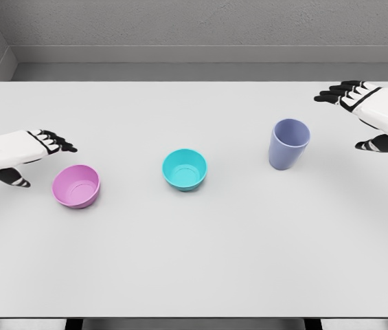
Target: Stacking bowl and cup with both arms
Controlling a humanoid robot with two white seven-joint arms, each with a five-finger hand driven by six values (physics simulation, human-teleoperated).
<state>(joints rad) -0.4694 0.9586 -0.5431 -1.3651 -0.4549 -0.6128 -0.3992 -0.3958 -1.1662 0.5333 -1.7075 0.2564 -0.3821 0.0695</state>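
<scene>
Had my left hand (34, 152) spread wide just beside the glossy pink plastic bowl (76, 185), right hand (369, 113) open too — near the lavender plastic cup (289, 143). Teal bowl (185, 169) sat between. Probably light, slippery stuff — I'd pinch the rims.

pink bowl (76, 185) at left, teal bowl (185, 169) in the middle, lavender cup (289, 144) at right; all upright, apart, unstacked.
</scene>
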